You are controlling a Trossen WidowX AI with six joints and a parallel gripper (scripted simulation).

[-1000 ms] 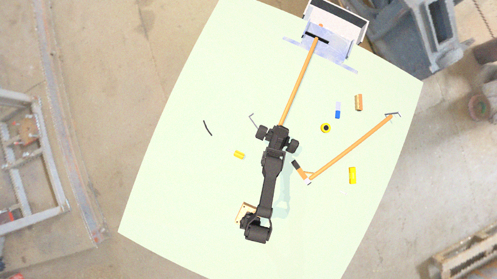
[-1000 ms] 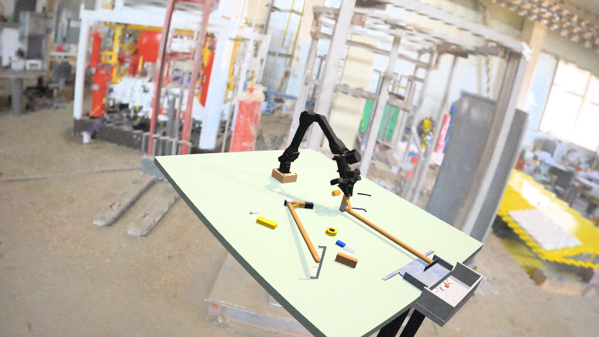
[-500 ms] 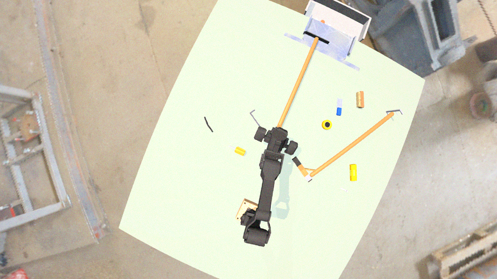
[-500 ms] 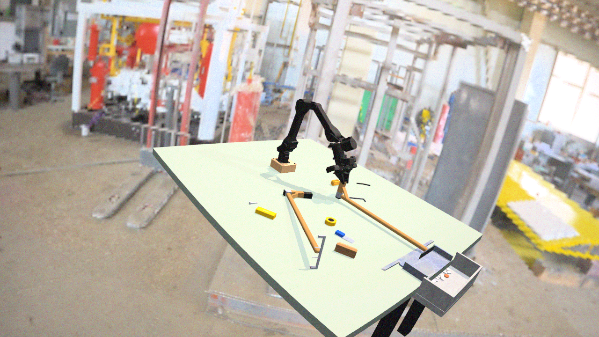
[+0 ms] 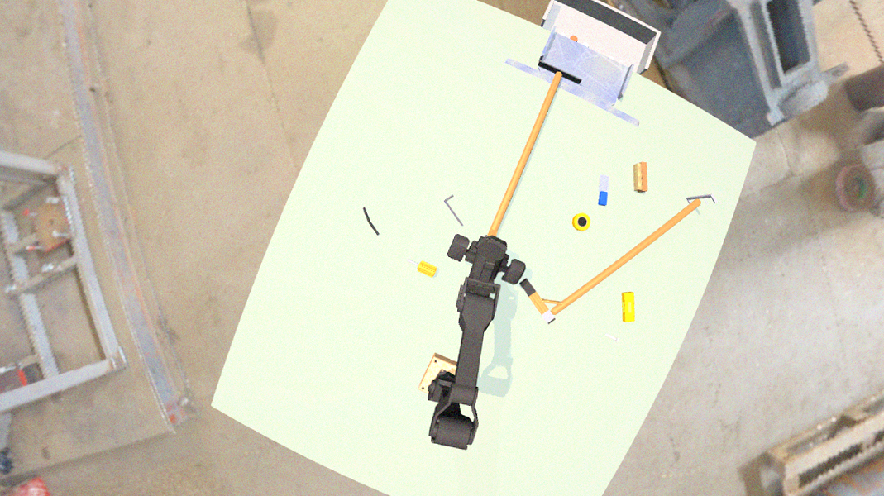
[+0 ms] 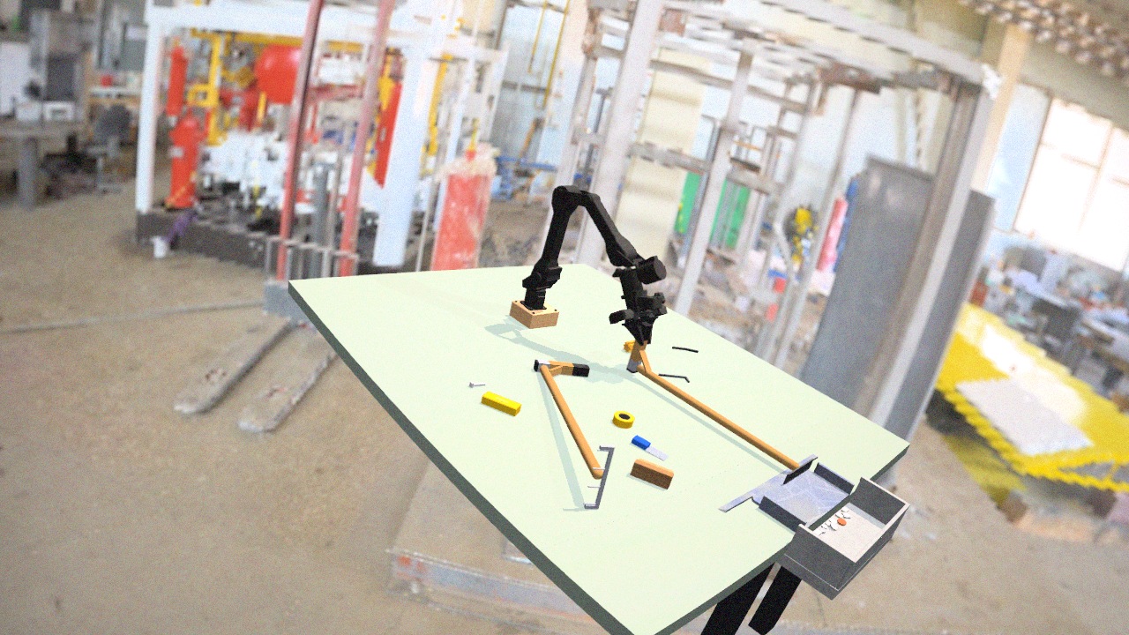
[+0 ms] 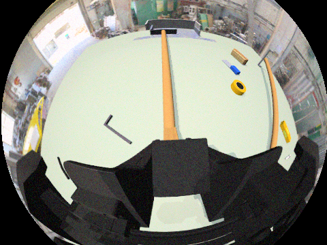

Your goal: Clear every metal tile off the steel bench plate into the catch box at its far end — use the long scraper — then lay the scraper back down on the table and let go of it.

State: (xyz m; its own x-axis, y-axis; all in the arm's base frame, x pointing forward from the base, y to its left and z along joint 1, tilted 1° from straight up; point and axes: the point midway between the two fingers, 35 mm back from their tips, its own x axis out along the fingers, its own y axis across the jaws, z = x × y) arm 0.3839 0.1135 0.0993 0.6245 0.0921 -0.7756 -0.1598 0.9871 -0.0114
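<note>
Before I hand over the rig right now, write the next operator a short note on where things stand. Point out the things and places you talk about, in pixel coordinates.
Gripper (image 5: 491, 240) (image 6: 640, 340): shut on the long scraper (image 5: 527, 148) (image 6: 718, 418) (image 7: 167, 82); its black blade is over the near edge of the bench plate (image 5: 589, 69) (image 6: 805, 493).
Tiles: several pale ones and an orange one (image 5: 573, 38) (image 6: 841, 521) lie in the catch box (image 5: 653, 47) (image 6: 833, 580) (image 7: 197, 25).
Done: I see no tile on the plate, though the blade and side walls may hide one.
Left: check the plate, lay the scraper on the table, let go.
</note>
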